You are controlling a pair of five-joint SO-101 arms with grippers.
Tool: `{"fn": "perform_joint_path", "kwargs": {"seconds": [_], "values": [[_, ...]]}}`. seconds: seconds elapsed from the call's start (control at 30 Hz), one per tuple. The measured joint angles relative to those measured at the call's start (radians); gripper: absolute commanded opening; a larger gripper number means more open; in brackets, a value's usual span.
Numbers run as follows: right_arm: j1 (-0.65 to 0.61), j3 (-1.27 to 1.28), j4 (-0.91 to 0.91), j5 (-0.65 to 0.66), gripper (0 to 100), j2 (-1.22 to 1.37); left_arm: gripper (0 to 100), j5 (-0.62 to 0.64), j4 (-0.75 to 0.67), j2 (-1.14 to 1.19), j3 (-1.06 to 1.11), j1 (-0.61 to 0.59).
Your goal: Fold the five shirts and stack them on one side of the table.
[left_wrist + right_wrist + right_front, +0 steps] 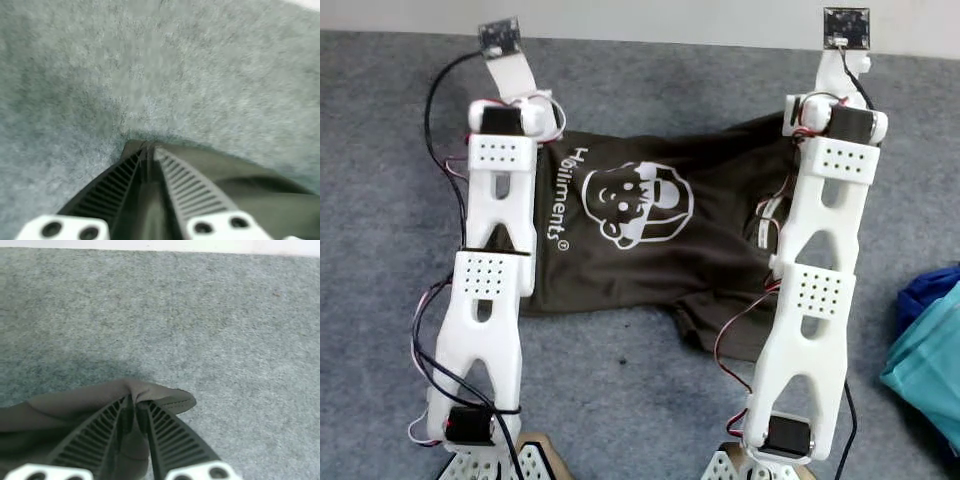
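Observation:
A dark olive-brown shirt (640,240) with a white face print lies spread on the grey carpeted table between the two arms. At the shirt's far left corner, my left gripper (148,149) is slightly open at the shirt's edge (250,195), with cloth at the tips. My right gripper (133,401) is shut on the shirt's far right corner (165,396), a fold of fabric bunched over the tips. In the high view the left arm (495,250) and the right arm (825,250) stretch toward the far edge of the shirt.
A pile of blue and teal cloth (930,350) lies at the right edge of the table. Grey carpet (620,400) covers the tabletop, and a pale wall (670,15) runs along the far side.

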Motion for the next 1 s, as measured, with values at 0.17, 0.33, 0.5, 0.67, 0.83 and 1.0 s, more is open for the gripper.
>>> {"fn": "perform_joint_path", "kwargs": {"seconds": [0.17,0.33,0.5,0.67,0.83,1.0], "values": [[-0.026,0.0,0.038,0.0,8.8,0.0,24,-0.002,0.075,0.011,0.0,0.0],[-0.049,0.0,0.086,0.0,8.8,0.0,24,-0.002,0.089,0.011,0.0,0.0],[-0.046,0.0,0.087,0.0,8.8,0.0,24,-0.002,0.087,0.06,0.035,0.003],[-0.048,0.0,0.087,0.0,8.8,0.0,12,-0.003,0.08,0.087,0.035,0.034],[-0.043,-0.003,0.087,0.0,8.8,0.063,2,0.002,0.072,0.087,0.034,0.051],[-0.043,-0.003,0.081,0.0,8.8,0.118,1,-0.032,0.072,0.094,0.014,0.068]]}}
